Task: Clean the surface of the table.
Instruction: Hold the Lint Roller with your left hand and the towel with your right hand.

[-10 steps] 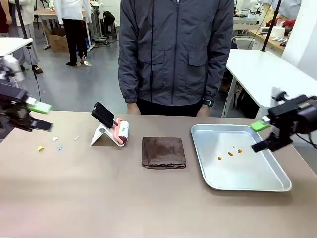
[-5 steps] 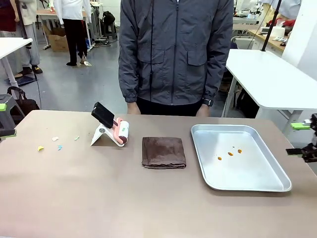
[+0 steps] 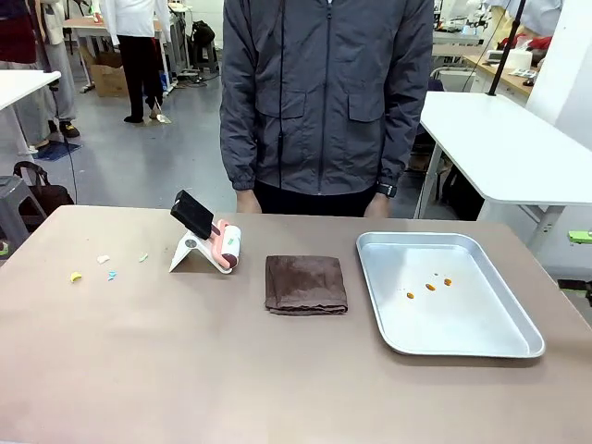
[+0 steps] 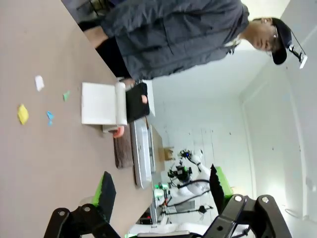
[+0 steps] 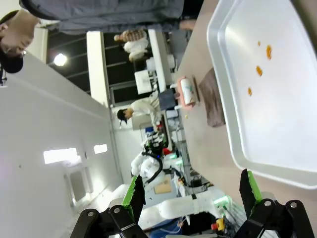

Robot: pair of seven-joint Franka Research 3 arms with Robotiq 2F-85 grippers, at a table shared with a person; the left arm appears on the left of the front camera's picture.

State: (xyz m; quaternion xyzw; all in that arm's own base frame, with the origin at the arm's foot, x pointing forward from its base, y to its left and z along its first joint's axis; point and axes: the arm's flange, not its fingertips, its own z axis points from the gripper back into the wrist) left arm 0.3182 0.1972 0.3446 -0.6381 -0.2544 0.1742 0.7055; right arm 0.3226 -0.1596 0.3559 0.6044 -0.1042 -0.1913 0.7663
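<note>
- Two hands, both empty. The left hand (image 4: 161, 181) has its jaws spread wide, with a clear gap between the green pads and nothing gripped.
- The right hand (image 5: 191, 186) is spread just as wide and also grips nothing. Its wrist view looks leftward across the table.
- Table (image 3: 185, 370): a broad brownish-taupe top that fills the lower part of the front view. It carries every item listed below, and the near half is bare.
- Paper scraps (image 3: 103, 266): four small bits, yellow, blue, white and green. They lie loosely together near the table's left end, to the left of the stand.
- Lint roller (image 3: 228, 248): a pink-ended roll with a black handle. It leans on a white stand (image 3: 188, 252) left of centre, towards the far edge.
- Cloth (image 3: 305, 284): dark brown, folded into a rough square, lying flat at mid-table. It sits between the roller and the tray and touches neither.
- Tray (image 3: 462, 324): shiny, metal and rectangular, on the right part of the table.
- Orange crumbs (image 3: 430, 286): a few specks close together on the tray's floor.
- Person (image 3: 324, 92): stands in a grey zipped jacket at the middle of the far edge.
</note>
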